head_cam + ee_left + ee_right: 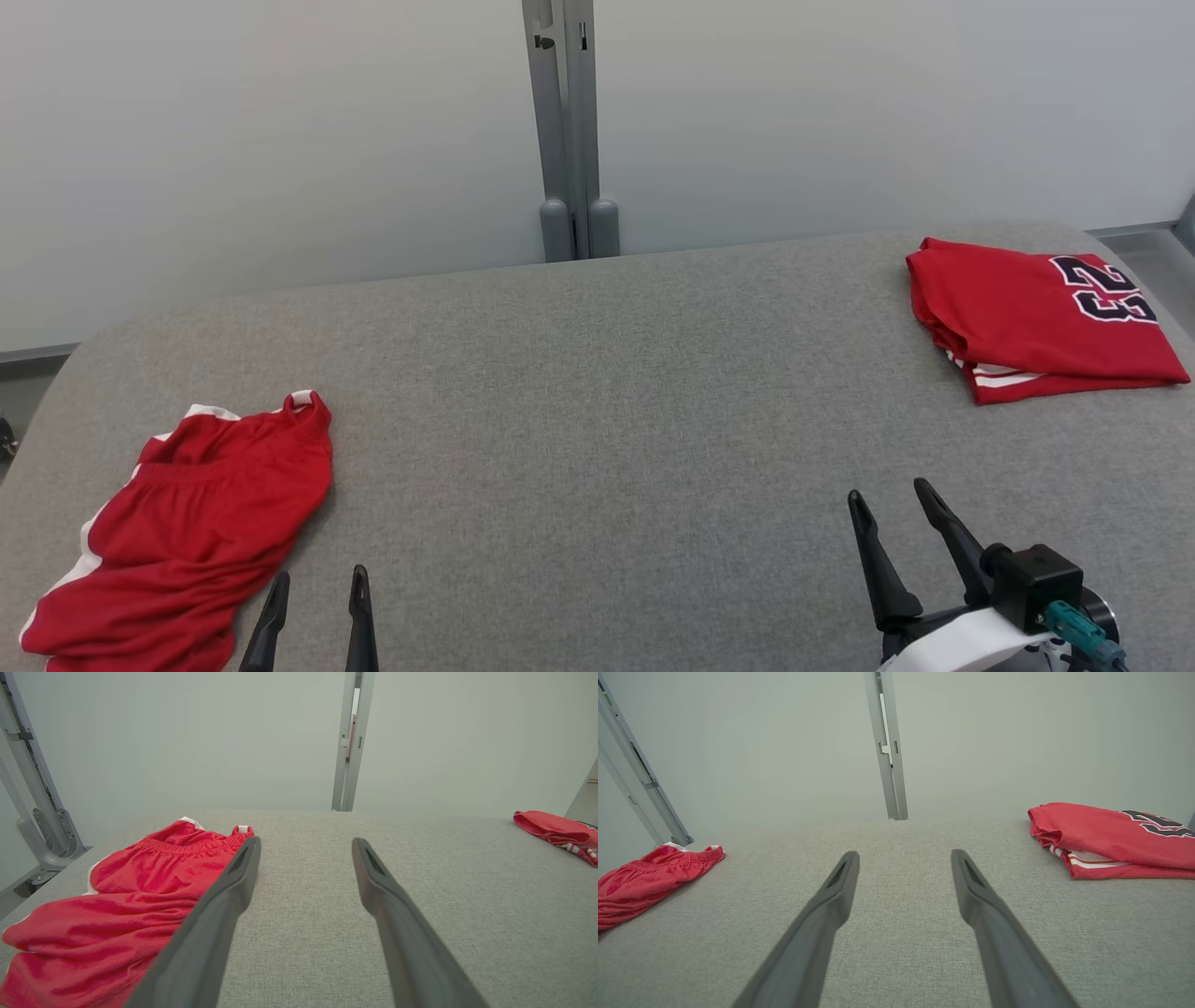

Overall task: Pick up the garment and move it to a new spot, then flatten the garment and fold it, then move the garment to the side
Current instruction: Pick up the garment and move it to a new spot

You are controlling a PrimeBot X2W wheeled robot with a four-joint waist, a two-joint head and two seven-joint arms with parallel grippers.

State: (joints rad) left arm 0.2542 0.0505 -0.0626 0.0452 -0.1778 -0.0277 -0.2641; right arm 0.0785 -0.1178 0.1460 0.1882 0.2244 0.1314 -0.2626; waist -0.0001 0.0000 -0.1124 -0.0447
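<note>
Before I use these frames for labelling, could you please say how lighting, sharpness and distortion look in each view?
Head view: soft, even light, sharp, no glare; faint shadow right of the shorts. Left wrist view: wide-angle stretch, the left gripper looms large. Right wrist view: left post leans, jersey crisp.

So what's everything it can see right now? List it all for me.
shorts: one, red with white trim, crumpled at the table's near left
jersey: one, red with a dark 23, folded at the table's far right
table: one, grey fabric top, under both garments
post: one, grey metal, behind the table's far edge, middle
frame: one, grey metal, beyond the table's left end
wall: one, pale, behind the table
left pincer: one, dark, open and empty, beside the shorts
right pincer: one, dark, open and empty, over bare table at near right
</note>
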